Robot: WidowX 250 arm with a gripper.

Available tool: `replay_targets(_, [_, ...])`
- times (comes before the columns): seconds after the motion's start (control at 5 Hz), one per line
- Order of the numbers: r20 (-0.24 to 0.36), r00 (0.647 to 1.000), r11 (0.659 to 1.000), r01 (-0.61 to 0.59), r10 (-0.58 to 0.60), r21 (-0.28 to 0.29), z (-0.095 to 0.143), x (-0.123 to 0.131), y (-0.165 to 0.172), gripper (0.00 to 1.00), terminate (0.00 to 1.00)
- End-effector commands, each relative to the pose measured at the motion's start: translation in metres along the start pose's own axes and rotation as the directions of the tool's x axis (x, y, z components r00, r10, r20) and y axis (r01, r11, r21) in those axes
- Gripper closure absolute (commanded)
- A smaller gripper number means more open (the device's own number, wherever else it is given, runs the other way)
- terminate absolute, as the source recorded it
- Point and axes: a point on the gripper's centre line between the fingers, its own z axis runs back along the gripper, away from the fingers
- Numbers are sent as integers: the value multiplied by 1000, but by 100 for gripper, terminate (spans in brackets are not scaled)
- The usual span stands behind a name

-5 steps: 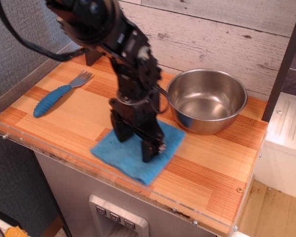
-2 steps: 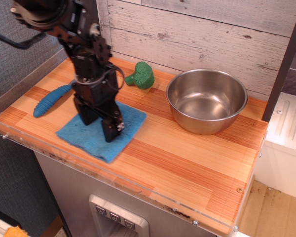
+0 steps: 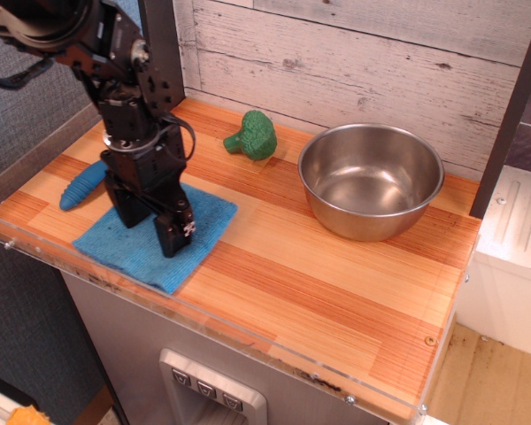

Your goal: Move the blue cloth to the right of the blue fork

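Nearest the camera, at the lower left of the frame, the blue cloth (image 3: 150, 242) is lying flat on the wooden counter (image 3: 336, 283), its near corner coming close to the front edge. Standing on it, the gripper (image 3: 152, 228) is pointing straight down with both fingers (image 3: 174, 235) spread apart and pressing into the fabric; whether any cloth is pinched between them I cannot tell, since the tips are sinking into the pile.

Just behind the cloth, the blue fork (image 3: 81, 182) is showing only its ribbed handle (the arm is hiding the prongs), and the cloth is sitting immediately to that handle's right, so the placing looks nearly done.

To do this step well, the fingers should be letting go fully and rising straight up, so no fold is dragged along or pulled off the front edge, and the arm should be keeping clear of the fork handle.

Farther back, the green broccoli toy (image 3: 252, 135) and the steel bowl (image 3: 372, 180) are sitting well apart from the cloth.
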Motion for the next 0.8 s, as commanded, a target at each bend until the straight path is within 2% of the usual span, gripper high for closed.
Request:
replay_targets(0.0, [107,994,999,6,-10,38,41,20,-2,0,0])
replay_targets(0.2, [150,989,999,-5,-1,41,67,21,-6,0,0])
replay_targets(0.4, [145,989,999,-6,1,33,84,17,-7,0,0])
replay_targets(0.6, [95,995,999,-42,42,-3,96,11,-11,0,0])
